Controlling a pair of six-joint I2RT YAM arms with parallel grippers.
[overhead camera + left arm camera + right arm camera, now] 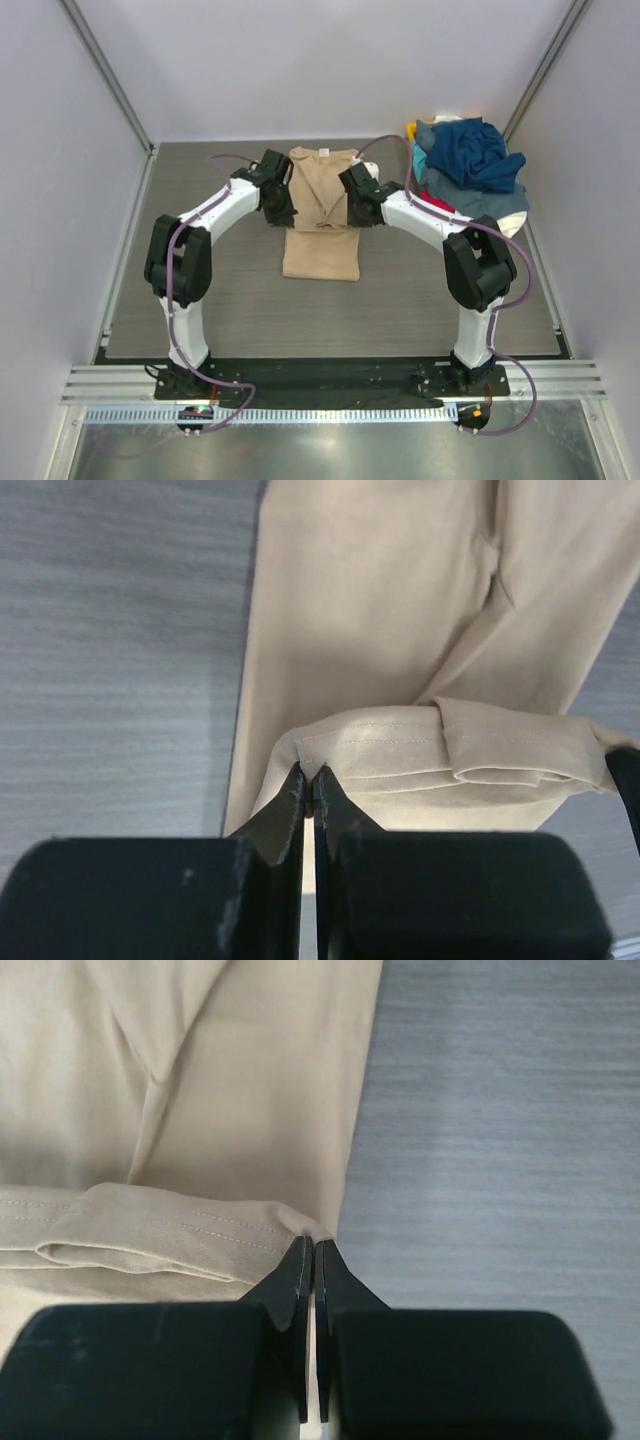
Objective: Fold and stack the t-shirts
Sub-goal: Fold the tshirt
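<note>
A tan t-shirt (320, 215) lies lengthwise on the table's middle, its sides folded in. My left gripper (283, 210) is shut on the left corner of its stitched hem (310, 770). My right gripper (358, 212) is shut on the right corner of the same hem (312, 1235). Both hold the hem lifted and doubled over the shirt's middle (400, 630). A pile of other t-shirts (470, 165), dark blue on top with white, teal, yellow and red bits, lies at the back right.
The grey table (200, 320) ends at the white walls on the left, back and right. The arms' bases stand on a black plate (330, 380) at the near edge.
</note>
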